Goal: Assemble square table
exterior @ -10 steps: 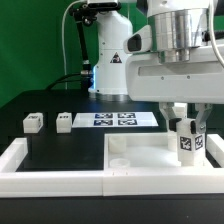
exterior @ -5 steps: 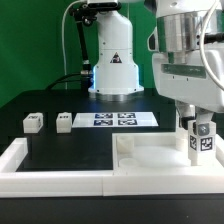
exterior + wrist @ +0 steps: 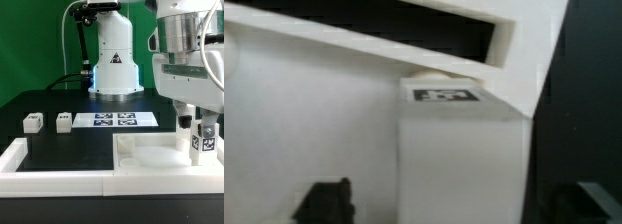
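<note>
The square tabletop slab (image 3: 150, 155) lies inside the front border wall, to the exterior view's right. My gripper (image 3: 203, 133) is opening around a white leg (image 3: 205, 145) with a tag, upright over the slab's right corner. In the wrist view the leg (image 3: 464, 150) runs between my dark fingers (image 3: 331, 203), and its tagged end is beside the slab's rim (image 3: 384, 45) and a round corner boss. Two more small legs (image 3: 32, 122) (image 3: 64, 121) lie on the black table at the left. The leg's foot rests on the slab.
The marker board (image 3: 115, 119) lies flat behind the slab. The long white border wall (image 3: 55, 180) runs along the front and up the left side. The robot's base (image 3: 112, 60) stands at the back.
My gripper carried the leg towards the exterior view's right, from the slab's middle right to its right corner. It has held nearly still for the last half second.
</note>
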